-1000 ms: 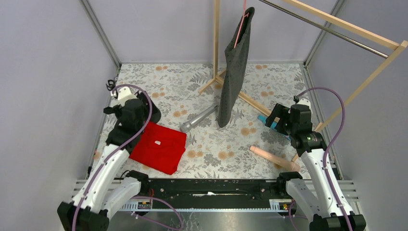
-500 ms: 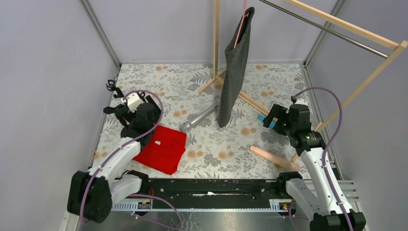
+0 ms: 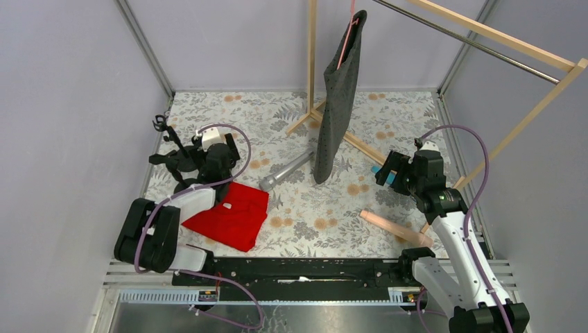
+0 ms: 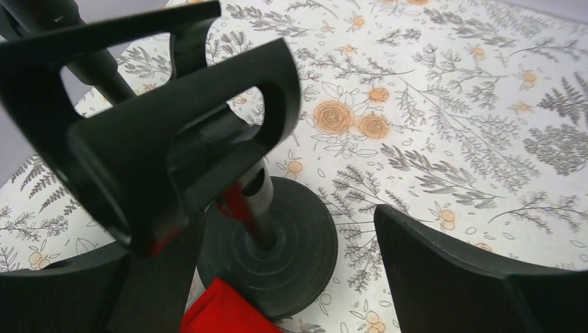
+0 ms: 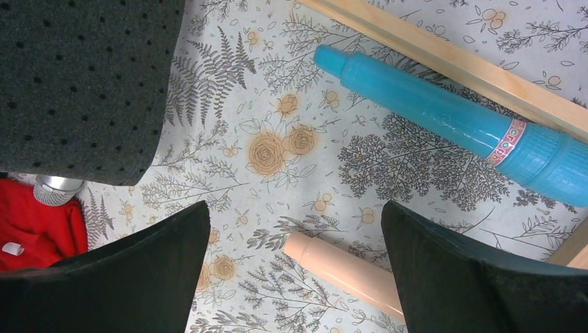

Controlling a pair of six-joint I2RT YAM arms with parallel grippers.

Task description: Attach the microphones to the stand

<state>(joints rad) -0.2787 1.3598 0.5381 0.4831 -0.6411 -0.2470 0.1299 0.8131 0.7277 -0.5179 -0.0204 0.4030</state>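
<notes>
On the floral tabletop [image 3: 277,111], the cyan-blue microphone [image 5: 451,118] lies beside the wooden rack foot [image 5: 416,41], beneath the right tool [image 5: 295,211], which is spread wide and empty. The silver-grey microphone [image 3: 286,171] and peach-pink microphone [image 3: 388,225] lie apart. They look rigid, smooth and probably light: grip mid-barrel. The left tool [image 4: 277,270], likewise spread, faces the stand [image 4: 180,139]. A hanging grey garment [image 3: 338,104] crowds the middle.

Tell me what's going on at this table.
The job is to put three mics on a stand; none is on it yet. The left gripper, jaws open, is at the stand by the red cloth, holding nothing. The right gripper hangs open near the blue mic, which lies beside the rack foot. The grey mic and pink mic lie loose on the table.
</notes>
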